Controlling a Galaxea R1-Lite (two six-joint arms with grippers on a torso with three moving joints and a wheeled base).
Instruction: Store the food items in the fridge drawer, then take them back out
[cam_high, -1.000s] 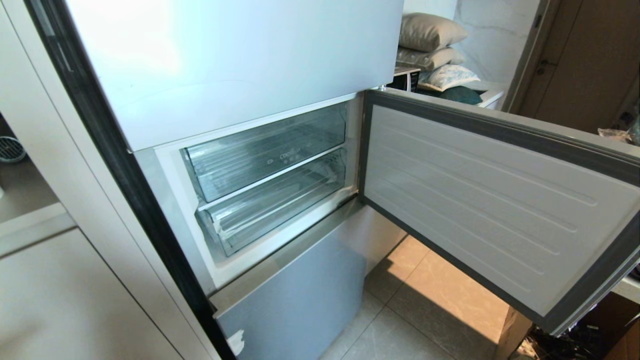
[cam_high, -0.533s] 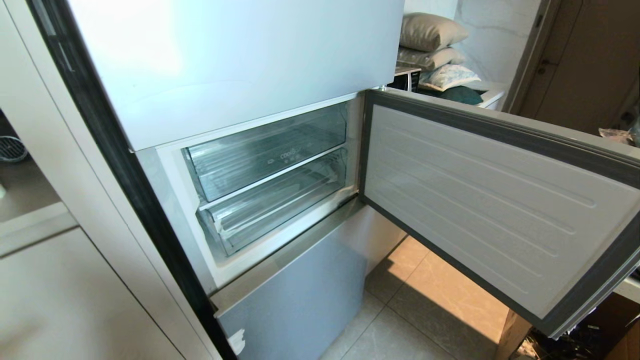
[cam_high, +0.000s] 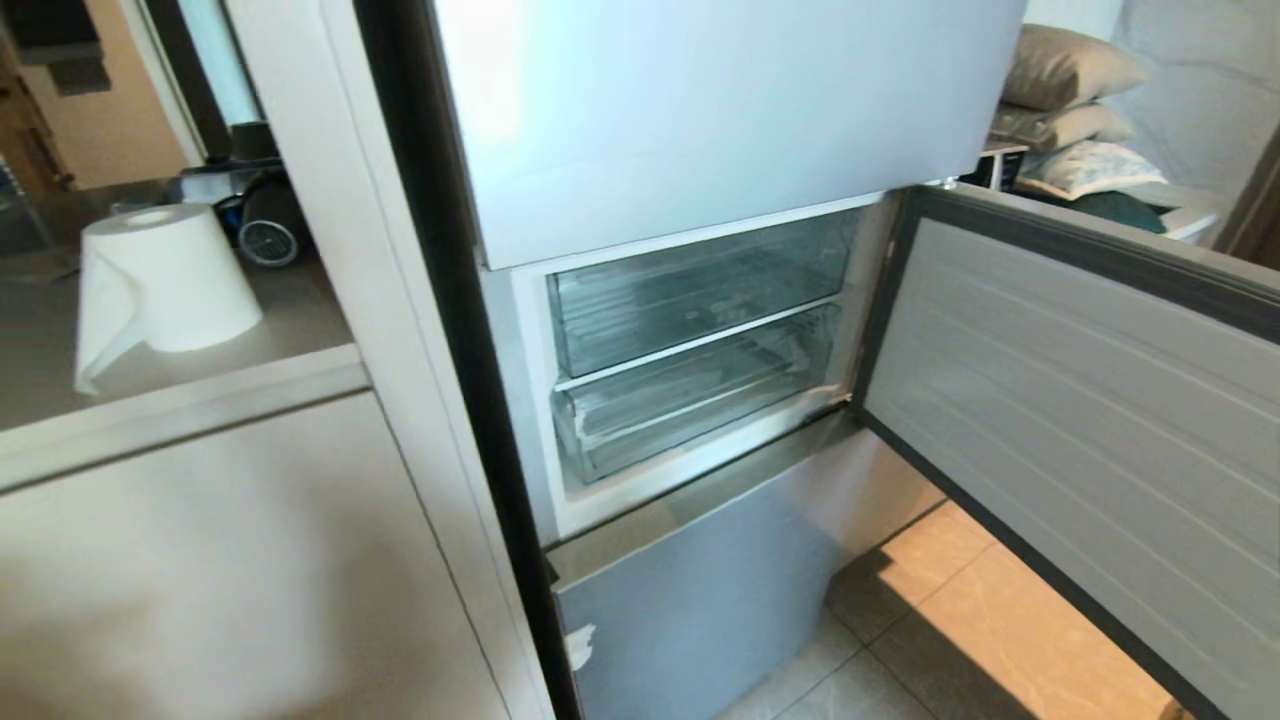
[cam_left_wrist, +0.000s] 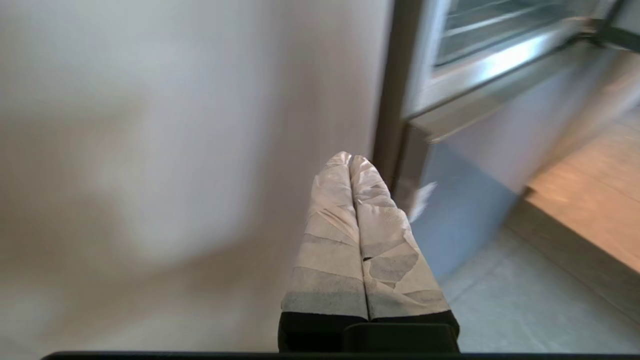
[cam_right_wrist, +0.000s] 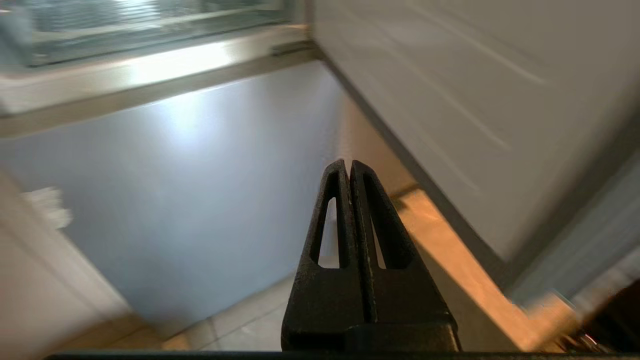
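- clear plastic fridge drawer sits pushed in, fridge door swung open.
- left gripper and right gripper: fingers pressed together, holding nothing.

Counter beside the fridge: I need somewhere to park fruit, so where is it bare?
The counter is bare in front of the paper roll, up to its front edge. Behind the roll it is crowded with dark items.

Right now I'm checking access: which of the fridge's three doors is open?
The middle door, swung out to the right, baring two clear drawers. The upper door and the bottom door are shut.
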